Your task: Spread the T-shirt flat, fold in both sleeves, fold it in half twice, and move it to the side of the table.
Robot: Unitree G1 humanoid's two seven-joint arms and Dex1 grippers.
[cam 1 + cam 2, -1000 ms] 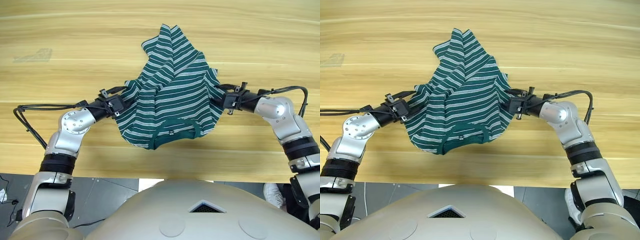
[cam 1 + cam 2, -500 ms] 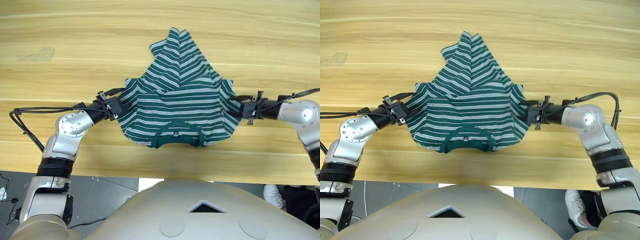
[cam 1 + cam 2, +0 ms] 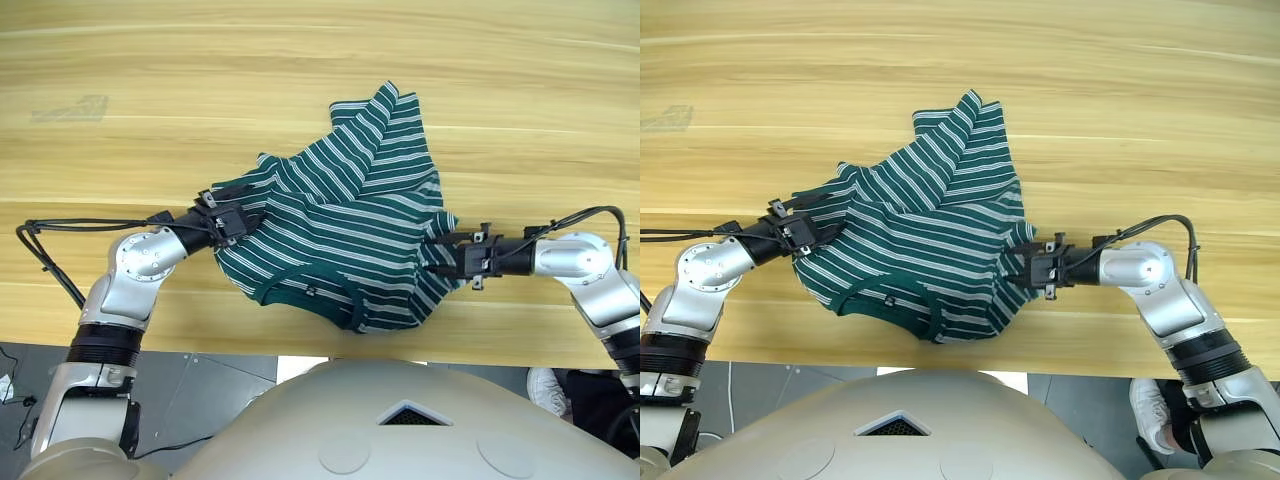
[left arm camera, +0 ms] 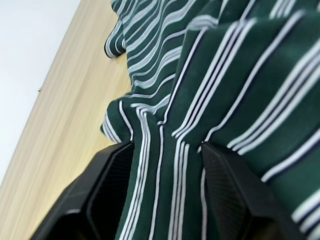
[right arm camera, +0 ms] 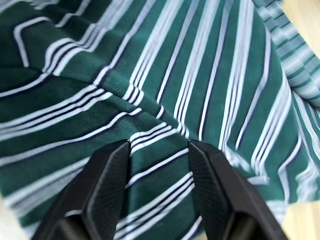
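We note the T-shirt (image 3: 340, 225): dark green, crossed by grouped thin white stripes. In the wrist views, fine navy lines run alongside some of the white ones. Its neckband is plain green, unstriped.

Table (image 3: 150, 60): pale honey wood with long grain lines and a faint grey smudge (image 3: 65, 108).

Left gripper (image 3: 232, 218) and right gripper (image 3: 440, 255): black, fingers (image 5: 107, 185) matte black.

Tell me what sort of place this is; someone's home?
Likely a lab or test room, not a home: a long wooden table, a grey tiled floor below its near edge, and the left gripper and right gripper both holding a striped T-shirt.
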